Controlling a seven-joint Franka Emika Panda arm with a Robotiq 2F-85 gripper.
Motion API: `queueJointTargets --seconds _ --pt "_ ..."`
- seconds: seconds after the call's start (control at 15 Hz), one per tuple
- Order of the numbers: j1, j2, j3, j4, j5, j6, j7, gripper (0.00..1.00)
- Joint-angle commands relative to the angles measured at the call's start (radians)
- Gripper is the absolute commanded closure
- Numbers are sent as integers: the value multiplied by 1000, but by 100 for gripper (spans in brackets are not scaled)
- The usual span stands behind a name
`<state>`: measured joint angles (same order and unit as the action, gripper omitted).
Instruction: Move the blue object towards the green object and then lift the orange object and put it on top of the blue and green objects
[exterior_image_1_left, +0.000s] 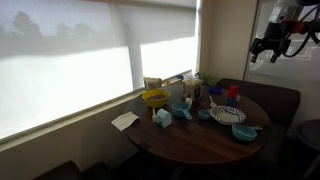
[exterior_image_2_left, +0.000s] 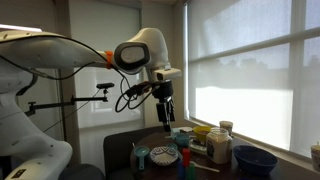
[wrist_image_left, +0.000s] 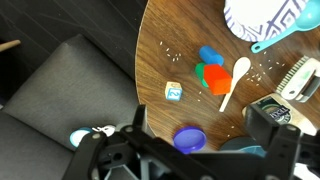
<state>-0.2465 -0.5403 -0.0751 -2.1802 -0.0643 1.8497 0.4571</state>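
Wooden table (wrist_image_left: 170, 40), white spoon (wrist_image_left: 233, 80) beside green object (wrist_image_left: 215, 81), purple bowl (wrist_image_left: 189, 139) near

We see a round dark wooden table (exterior_image_1_left: 165, 143) in both exterior views, set close under a wide window (exterior_image_1_left: 80, 60). Its pale roller blinds (exterior_image_1_left: 165, 55) are drawn down and glow with daylight, and the room stays dim. In an exterior view a dark upholstered bench (exterior_image_1_left: 275, 98) curves round the table at about 3 o'clock. In the wrist view dark grey cushions (wrist_image_left: 60, 100) lie at 9 o'clock of the tabletop. In an exterior view a pale wall (exterior_image_2_left: 90, 20) stands at 9 o'clock of the window
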Motion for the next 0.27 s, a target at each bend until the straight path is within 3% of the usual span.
queueJointTargets --seconds 0.0,0.2 --pt "-8 -1 3 3 2 -10 5 0" --pt "-11 -2 1 0 3 -12 15 0"
